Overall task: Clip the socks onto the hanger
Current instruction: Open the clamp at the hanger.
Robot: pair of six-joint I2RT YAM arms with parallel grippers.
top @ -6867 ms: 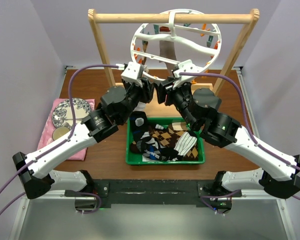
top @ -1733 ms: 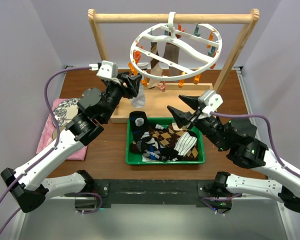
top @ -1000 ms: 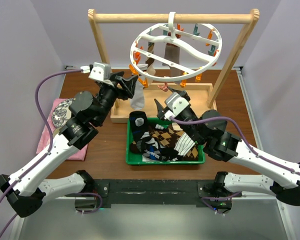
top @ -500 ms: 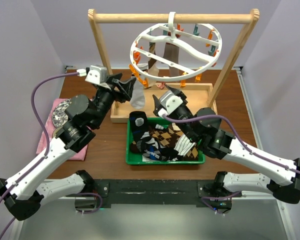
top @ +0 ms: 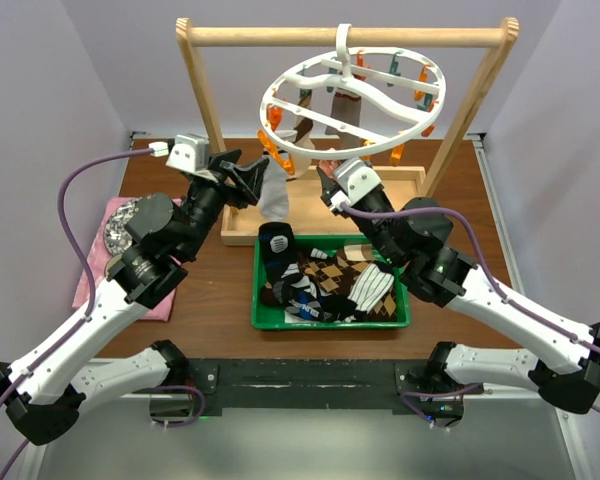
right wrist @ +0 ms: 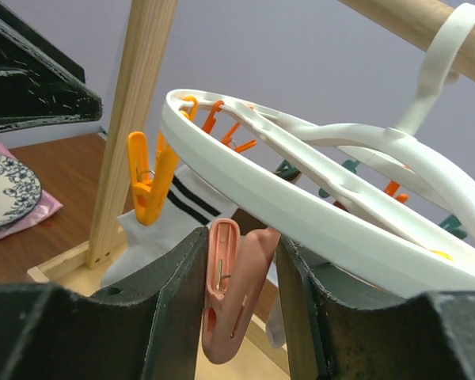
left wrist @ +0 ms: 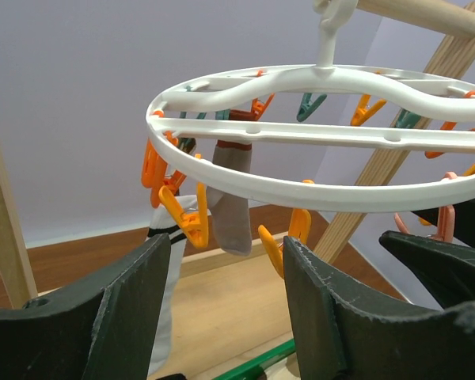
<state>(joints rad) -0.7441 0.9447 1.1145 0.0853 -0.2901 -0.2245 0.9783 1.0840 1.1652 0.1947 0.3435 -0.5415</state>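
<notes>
From above: finding hanger (top: 270, 105) at twelve o'clock, socks (top: 325, 280) in tray (top: 330, 324) at six. Left wrist: holding left gripper (left wrist: 226, 273) apart, empty, facing hung sock (left wrist: 231, 226) at twelve. Right wrist: straddling pink peg (right wrist: 231, 301) with right gripper (right wrist: 237, 253), clamped or not unclear; risking an off-centre squeeze slipping off, swinging hanger.

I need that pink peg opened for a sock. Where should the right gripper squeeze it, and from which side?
Take the pink peg by its two splayed upper arms, just under the hanger; its lower tips seem to meet, so they are likely the clamp. Come from the near side, one finger outside each arm, as the right gripper sits.
</notes>
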